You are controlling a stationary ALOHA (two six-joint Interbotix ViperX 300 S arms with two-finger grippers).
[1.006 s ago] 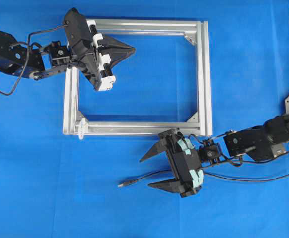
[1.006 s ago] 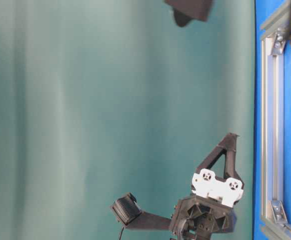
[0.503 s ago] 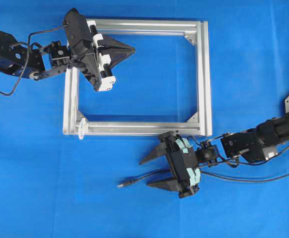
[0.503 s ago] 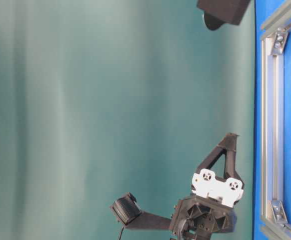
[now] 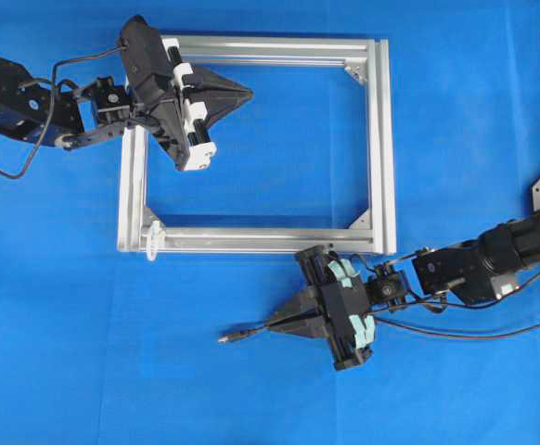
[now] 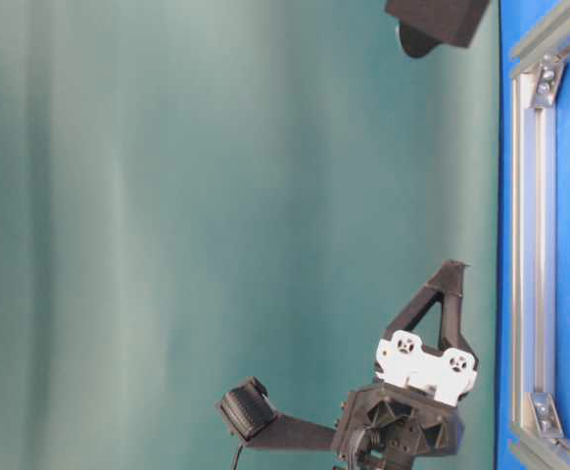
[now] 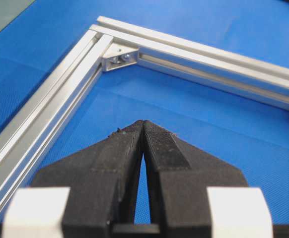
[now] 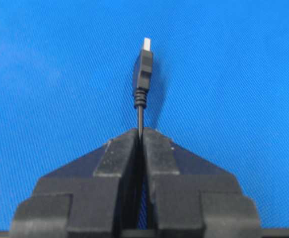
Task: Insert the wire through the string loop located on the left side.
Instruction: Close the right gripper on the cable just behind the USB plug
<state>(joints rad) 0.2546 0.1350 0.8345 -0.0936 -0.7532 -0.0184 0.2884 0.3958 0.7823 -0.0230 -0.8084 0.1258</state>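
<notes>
The wire [image 5: 251, 331], pinched in the right jaws, points its plug left, with the string loop [image 5: 152, 237] up-left of it; left jaws closed, empty.

The blue tabletop [image 8: 45, 74] has a matt, finely woven cloth look. The rectangular silver frame [image 5: 381, 158] is brushed aluminium with a soft sheen. Black plastic fingers [image 8: 119, 153] look matt and grainy. The thin black wire [image 8: 140, 116] seems rubbery, its plug tip bright metal.
</notes>
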